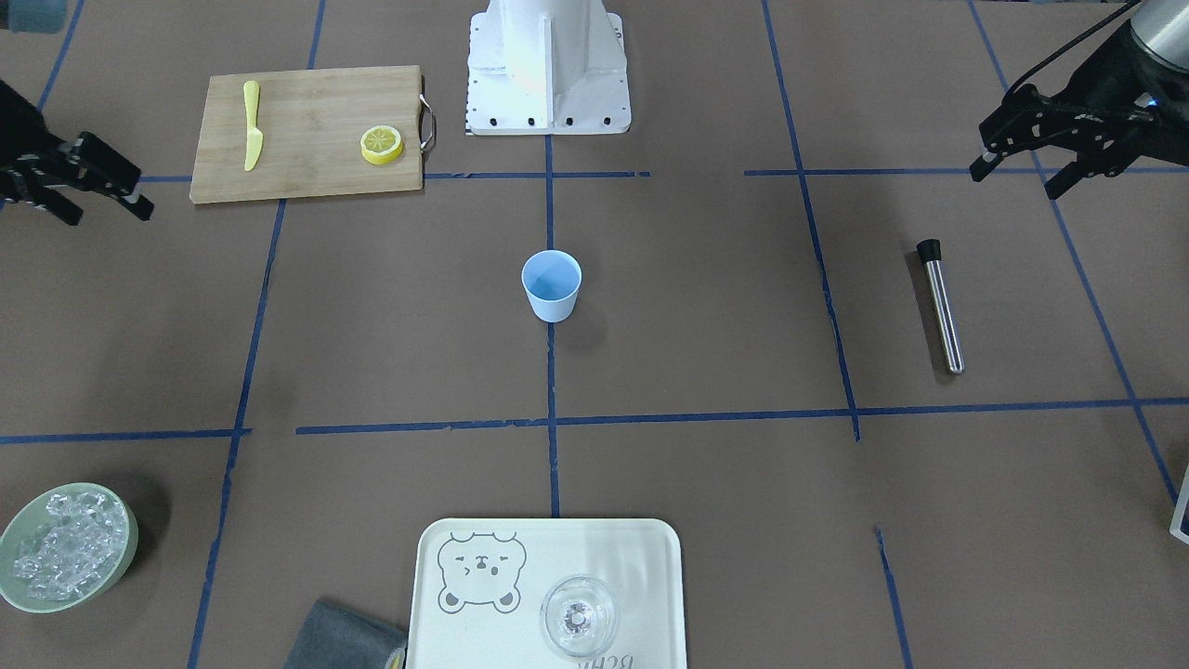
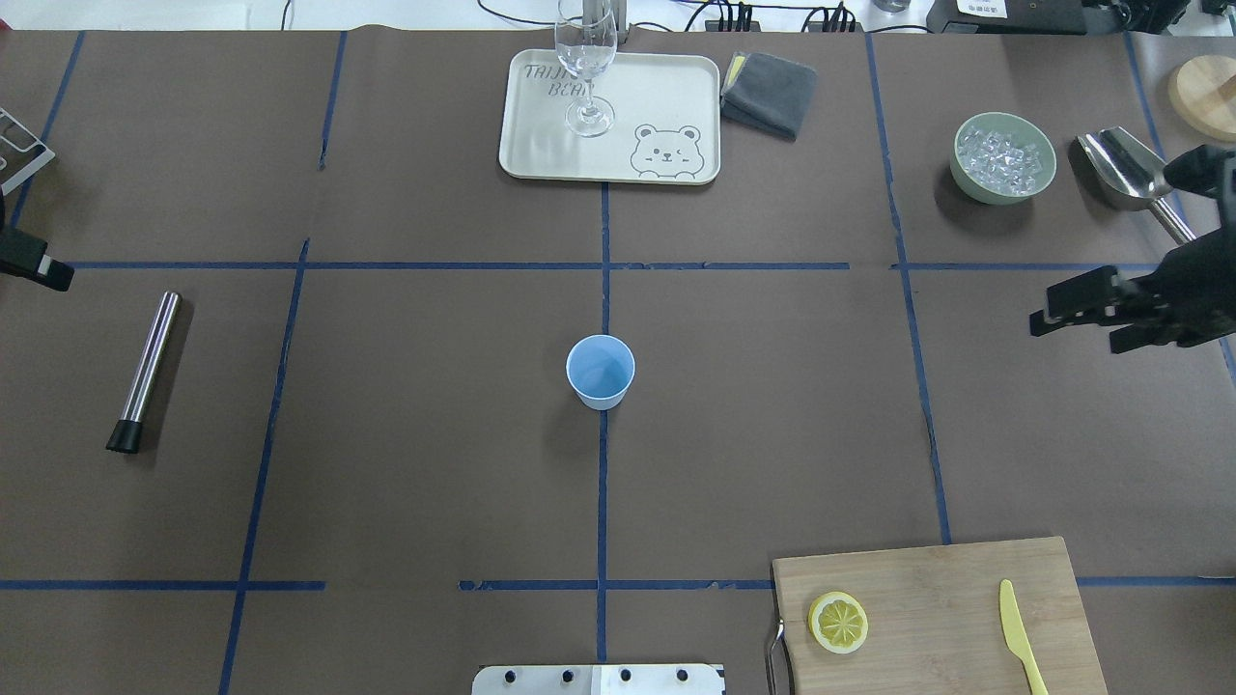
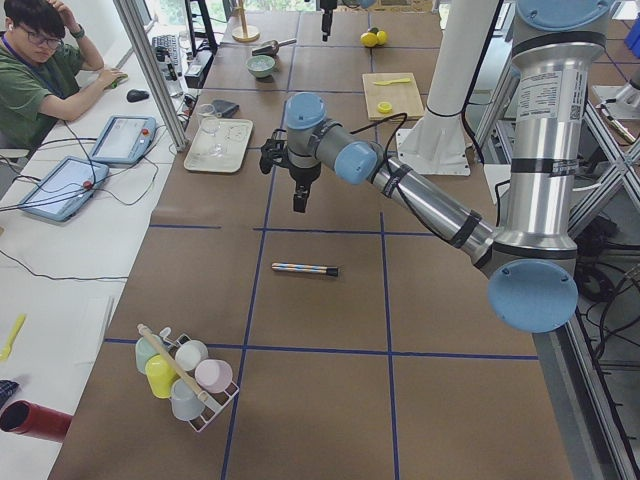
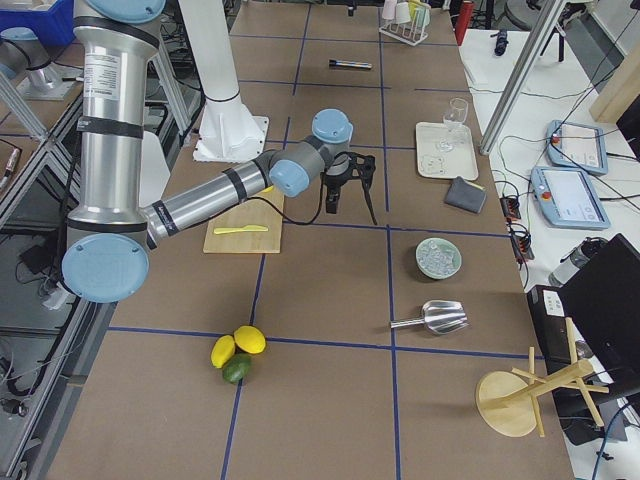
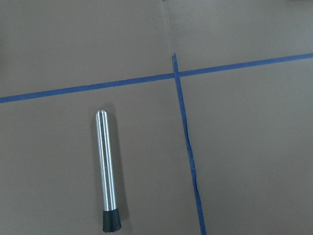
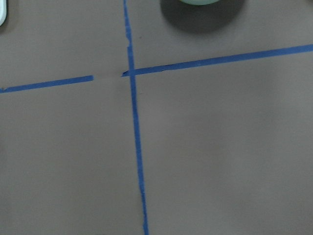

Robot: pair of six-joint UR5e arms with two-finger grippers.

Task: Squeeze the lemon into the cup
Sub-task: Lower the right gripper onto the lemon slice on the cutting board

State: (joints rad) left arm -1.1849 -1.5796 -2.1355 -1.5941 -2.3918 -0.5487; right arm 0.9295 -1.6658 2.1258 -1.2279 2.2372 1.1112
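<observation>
The lemon (image 1: 382,144) is a round yellow piece with its pale cut face up, lying on a wooden cutting board (image 1: 307,130); in the overhead view the lemon (image 2: 838,622) is at the near right. The light-blue cup (image 1: 552,284) stands upright and empty at the table's middle, and also shows in the overhead view (image 2: 600,372). My right gripper (image 1: 105,216) is open and empty, hovering at the table's right side (image 2: 1079,334), far from both lemon and cup. My left gripper (image 1: 1014,184) is open and empty, high over the table's left side.
A yellow knife (image 1: 252,125) lies on the board. A steel muddler (image 2: 145,372) lies on the left. A tray (image 2: 541,135) with a clear glass (image 2: 586,68), a grey cloth (image 2: 770,94), a bowl of ice (image 2: 1004,157) and a metal scoop (image 2: 1120,169) sit along the far side.
</observation>
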